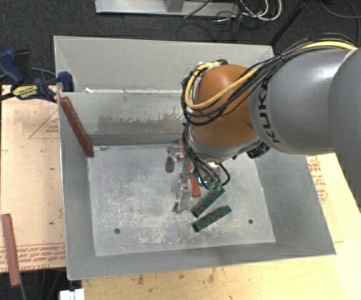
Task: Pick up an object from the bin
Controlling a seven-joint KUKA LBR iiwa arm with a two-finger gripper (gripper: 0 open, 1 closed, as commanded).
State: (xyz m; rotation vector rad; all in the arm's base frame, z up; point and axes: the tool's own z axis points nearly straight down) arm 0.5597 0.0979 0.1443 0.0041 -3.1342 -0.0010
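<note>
A reddish-brown flat bar leans against the left wall of the grey metal bin, its top end near the rim and its bottom end on the floor by the back-left corner. It lies well apart from everything else. The bin's floor between it and the centre is bare, scuffed metal.

Just right of centre the gripper hangs low over the floor, pointing down. Whether it is open or closed cannot be told from this angle, and nothing can be made out in its grasp. Just beside it, to the right, a small orange-red piece shows, partly hidden under the wrist. Below and right of that lie two dark green bars, the upper one slanted and near the gripper's tip, the lower one just beside it. Above them sits the orange wrist cover with its yellow cables, and the grey arm runs off to the right.
</note>
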